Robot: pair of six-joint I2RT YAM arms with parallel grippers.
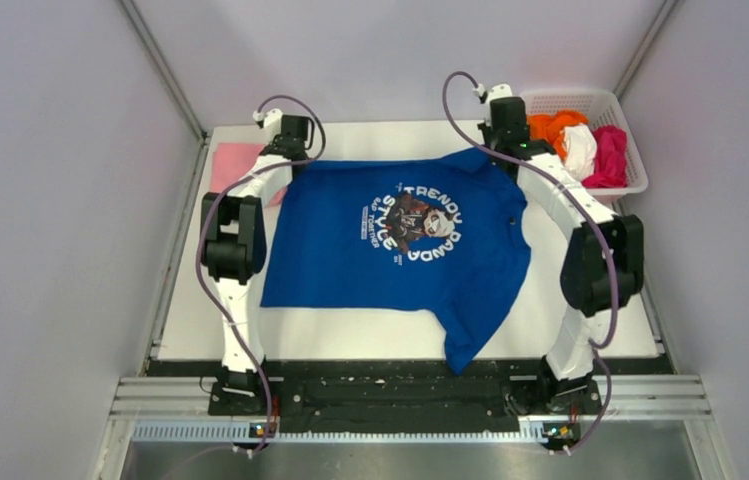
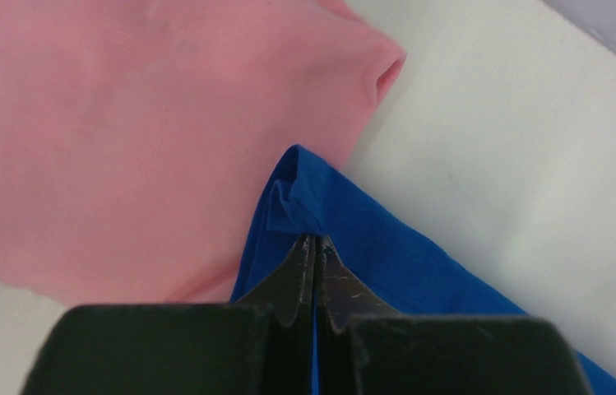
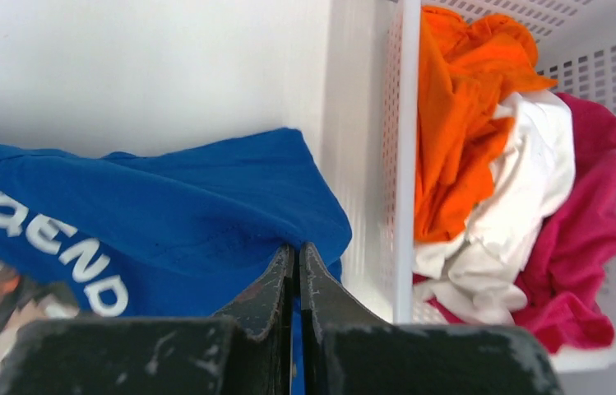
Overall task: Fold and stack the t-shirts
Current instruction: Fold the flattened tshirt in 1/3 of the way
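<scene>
Top external view: a royal-blue t-shirt (image 1: pixel 390 250) of soft cotton is seen spread print-up across the white table (image 1: pixel 350 335), largely flat. A round white-and-dark panda print with curved white lettering is noted on its chest. One sleeve is seen trailing toward the near edge on the right side.

The left gripper (image 2: pixel 314 239) is found clenched on the far left corner of the blue t-shirt; a small pucker of blue cloth is gathered at the tips of its dark, scuffed fingers (image 2: pixel 292 280). A light pink t-shirt (image 2: pixel 123 123), smooth and matte with one rounded fold, is observed lying on the table just beside that corner and touching it.

The right gripper (image 3: pixel 296 247) is likewise found clamped on the far right corner of the blue t-shirt, with blue fabric showing between its jaws.

A white plastic lattice basket (image 3: pixel 399 164) is recorded just beside that corner. Three crumpled t-shirts are heaped inside it: an orange one (image 3: pixel 452 123), a white one (image 3: pixel 526 164) and a magenta one (image 3: pixel 592 239), pressed against one another.
</scene>
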